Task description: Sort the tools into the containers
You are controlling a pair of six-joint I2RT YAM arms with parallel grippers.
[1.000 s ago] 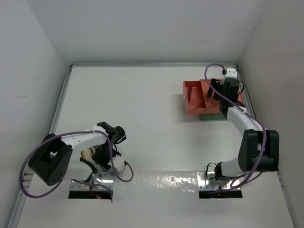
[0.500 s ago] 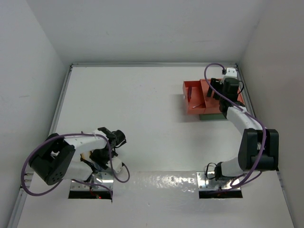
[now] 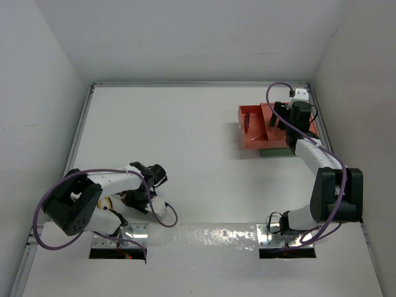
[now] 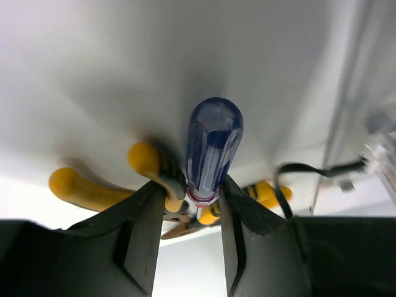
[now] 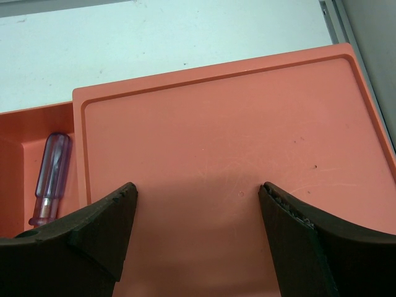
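In the left wrist view my left gripper (image 4: 192, 192) is shut on the neck of a blue-handled screwdriver (image 4: 213, 142), which sticks out past the fingertips. Pliers with yellow handles (image 4: 86, 189) lie on the table just behind it, one handle against the left finger. In the top view this gripper (image 3: 135, 197) is near the left arm's base, with the pliers (image 3: 110, 202) beside it. My right gripper (image 5: 197, 189) is open and empty over the flat closed top of the orange-red tray (image 5: 216, 124). A purple-handled screwdriver (image 5: 51, 170) lies in the left compartment. The dark green tray (image 3: 272, 152) peeks out under the orange one (image 3: 253, 143).
The trays stand at the far right by the side wall. White walls enclose the table on the left, back and right. A metal rail (image 3: 77, 136) runs along the left edge. Purple cables (image 3: 93, 175) loop round both arms. Metal base plates (image 3: 117, 238) sit at the near edge.
My left wrist has swung and shifted slightly toward the back near its base, the elbow dropping lower. The right arm has not moved.
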